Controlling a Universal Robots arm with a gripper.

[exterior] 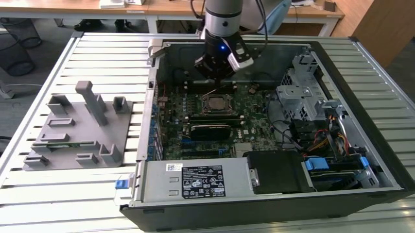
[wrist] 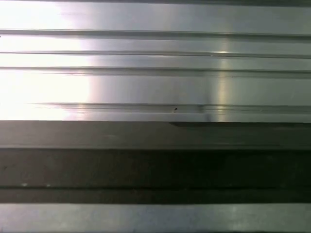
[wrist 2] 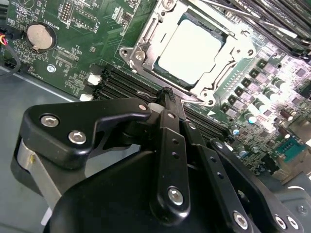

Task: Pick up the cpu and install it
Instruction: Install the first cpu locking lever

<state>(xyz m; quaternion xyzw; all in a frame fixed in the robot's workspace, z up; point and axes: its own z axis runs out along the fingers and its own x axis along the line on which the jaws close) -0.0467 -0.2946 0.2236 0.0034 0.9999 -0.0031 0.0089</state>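
Hovering: my pincer (wrist 2: 167, 94) hangs just over the green board (wrist 2: 73, 43)
Pincer: fingers pinched together, holding nothing
Chip: the cpu (wrist 2: 189, 46) sits in its socket (wrist 2: 146, 48), just past my fingertips

The arm reaches straight down, its gripper (wrist 2: 167, 94) with fingers pressed together, empty.

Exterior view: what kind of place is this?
Probably a lab or workshop test cell for PC assembly. An opened computer case lies on a slatted aluminium table, a grey parts tray sits beside it, and office desks stand behind.
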